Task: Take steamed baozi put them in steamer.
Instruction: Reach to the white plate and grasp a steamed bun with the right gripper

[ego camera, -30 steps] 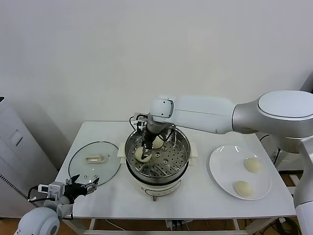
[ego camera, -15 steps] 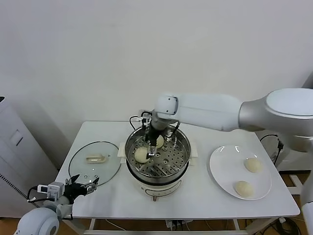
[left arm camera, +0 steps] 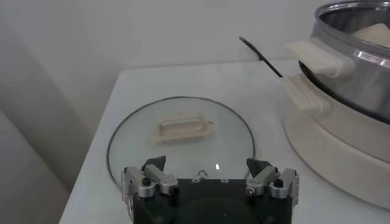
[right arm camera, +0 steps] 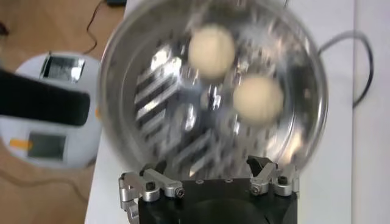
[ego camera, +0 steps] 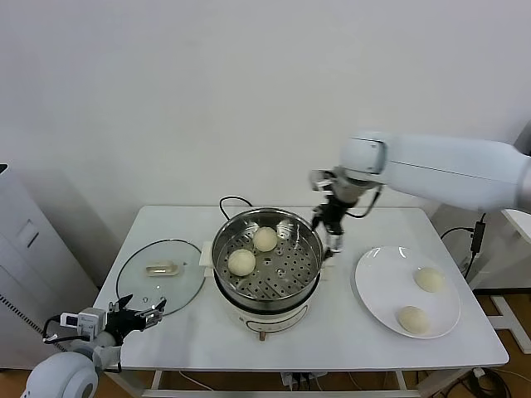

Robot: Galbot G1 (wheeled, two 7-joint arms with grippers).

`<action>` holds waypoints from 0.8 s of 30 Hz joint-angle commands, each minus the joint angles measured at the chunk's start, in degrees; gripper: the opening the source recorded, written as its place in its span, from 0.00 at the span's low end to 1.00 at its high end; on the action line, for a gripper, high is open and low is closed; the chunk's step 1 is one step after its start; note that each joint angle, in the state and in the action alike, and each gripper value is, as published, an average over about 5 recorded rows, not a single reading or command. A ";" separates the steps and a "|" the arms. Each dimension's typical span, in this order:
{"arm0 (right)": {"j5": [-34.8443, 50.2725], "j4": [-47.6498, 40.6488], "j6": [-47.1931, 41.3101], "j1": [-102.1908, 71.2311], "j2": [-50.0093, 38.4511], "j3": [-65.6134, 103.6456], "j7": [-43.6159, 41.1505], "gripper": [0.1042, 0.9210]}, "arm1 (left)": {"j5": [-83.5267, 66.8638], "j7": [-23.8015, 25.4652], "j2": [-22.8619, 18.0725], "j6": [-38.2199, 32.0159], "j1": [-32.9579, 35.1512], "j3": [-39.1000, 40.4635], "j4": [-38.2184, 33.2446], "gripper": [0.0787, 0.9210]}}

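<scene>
The steamer is a shiny steel pot on a white base at the table's middle. Two cream baozi lie on its perforated tray, one at the left and one at the back; both show in the right wrist view. Two more baozi lie on the white plate at the right. My right gripper is open and empty above the steamer's right rim. My left gripper is open and empty, parked low at the front left by the glass lid.
The glass lid with a pale handle lies flat left of the steamer. A black cord runs behind the pot. A grey cabinet stands left of the table. The steamer's side handle shows in the left wrist view.
My right gripper has let go of the second baozi in the steamer, lifted out and moved right to the pot's right rim. The left arm has not moved.
</scene>
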 commanded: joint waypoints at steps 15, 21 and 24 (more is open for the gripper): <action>-25.35 -4.25 12.18 -24.61 -19.65 17.43 -4.29 0.88 | 0.18 -0.03 -0.63 0.12 0.13 -0.24 -0.04 0.88; -27.53 -5.93 13.23 -29.73 -19.85 21.05 -4.19 0.88 | 0.26 -0.03 -0.58 0.22 0.17 -0.22 -0.13 0.88; -28.44 -6.77 13.75 -32.25 -19.88 22.88 -4.28 0.88 | 0.26 -0.03 -0.57 0.24 0.15 -0.20 -0.18 0.88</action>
